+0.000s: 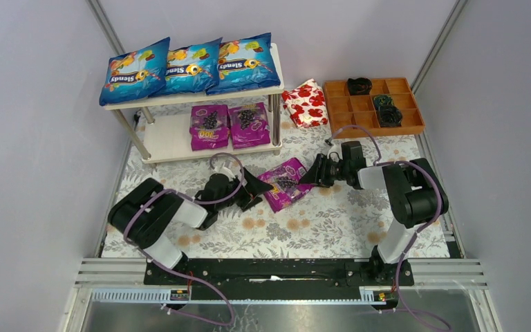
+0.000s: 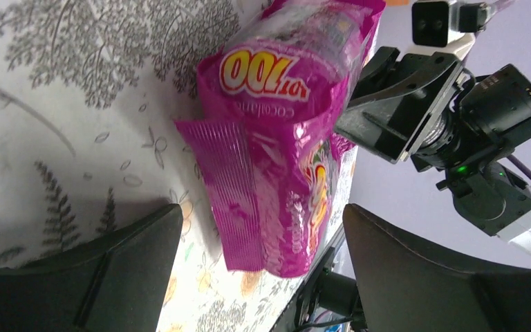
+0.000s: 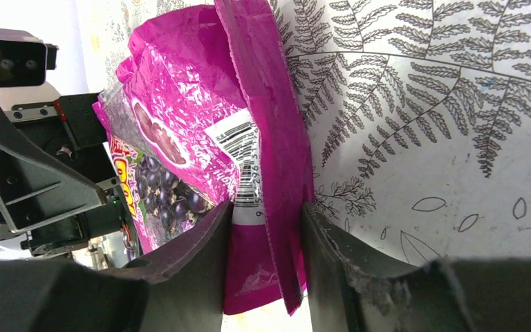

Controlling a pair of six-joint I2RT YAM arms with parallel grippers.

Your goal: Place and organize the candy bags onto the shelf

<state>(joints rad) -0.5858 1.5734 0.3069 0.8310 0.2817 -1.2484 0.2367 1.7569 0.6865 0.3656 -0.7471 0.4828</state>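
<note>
The shelf (image 1: 173,142) stands at the far left corner of the tabletop (image 1: 318,221). Its upper board carries three blue bags (image 1: 192,67) in an overlapping row, each printed "Stendy". Two magenta bags (image 1: 209,126) (image 1: 249,124) lie side by side on the right part of the lower board, so the left part is bare, probably kept for the last bag.

That third magenta bag (image 1: 287,183) is out in the middle of the tabletop, between the two arms. The right end effector (image 3: 266,207) is closing on the bag's crimped end seam, a flat strip that gives thin fingers a firm hold without crushing the contents. The left end effector (image 2: 261,218) is spread wide with a finger on either side of the opposite end of the bag and touching neither face. It looks ready to take over or steady the bag, since the shelf is on the left arm's side. I cannot tell whether the bag is fully clear of the tabletop.

The bag's front shows a yellow "100" with smaller lettering beneath that is too blurred to read. A white barcode label sits near the crimped seam, its digits not reliably legible.

A red-and-white floral packet (image 1: 305,102) lies by the far edge, beside a brown tray (image 1: 339,104) toward the far right corner. Neither is part of the job.
</note>
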